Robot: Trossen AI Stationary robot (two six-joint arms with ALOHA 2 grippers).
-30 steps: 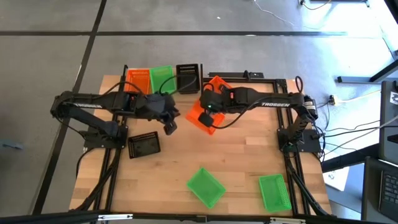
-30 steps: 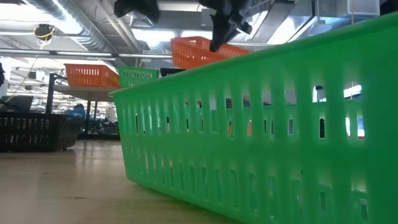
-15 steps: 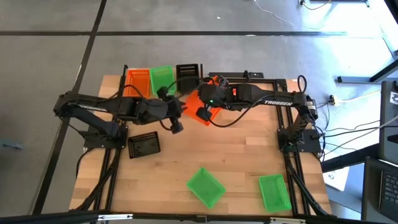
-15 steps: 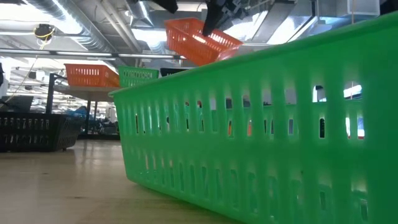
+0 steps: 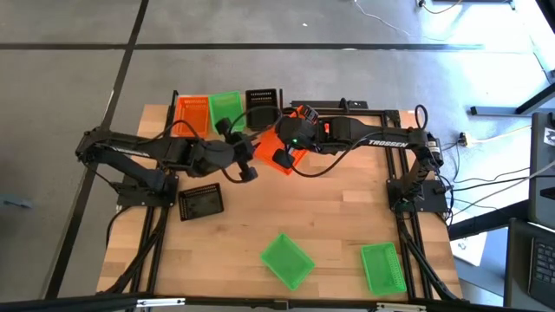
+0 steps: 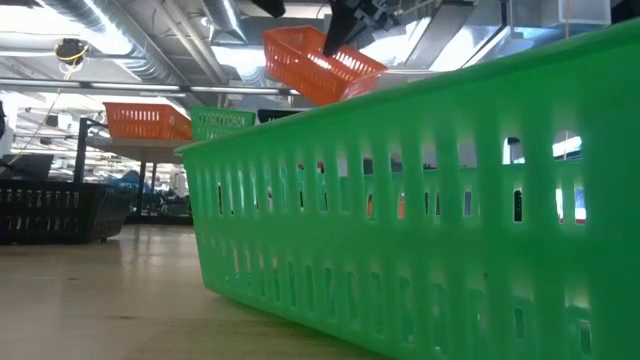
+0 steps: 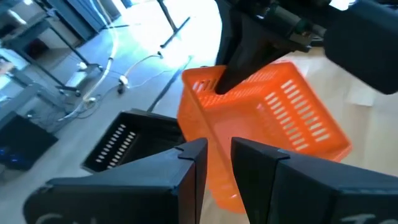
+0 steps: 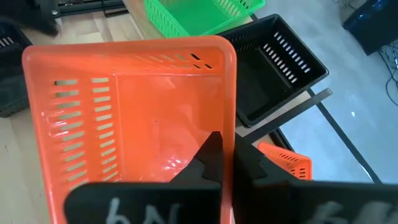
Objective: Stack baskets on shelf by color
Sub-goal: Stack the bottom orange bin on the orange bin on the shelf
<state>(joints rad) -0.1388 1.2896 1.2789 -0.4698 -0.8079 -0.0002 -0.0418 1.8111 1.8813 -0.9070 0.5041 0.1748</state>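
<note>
My right gripper is shut on an orange basket and holds it in the air over the table's far middle. In the low view the basket hangs tilted. My left gripper is just left of it. Its fingers are a narrow gap apart, close to the basket's corner. The shelf at the far left edge carries an orange basket, a green one and a black one. My right gripper pinches the orange basket's side wall at its rim, with one finger inside and the other outside. It comes from above, slanting from the table's right. The basket is lifted clear and tilted. I cannot tell whether my left gripper touches the basket's corner.
A second orange basket sits at the far edge behind the left arm. A black basket lies on the table's left. Two green baskets lie near the near edge, and one fills the low view.
The right gripper has carried the orange basket up and toward the table's far left, and the basket has tipped more steeply. The left gripper has moved right, toward the basket. Both have nearly held still over the last half second.
</note>
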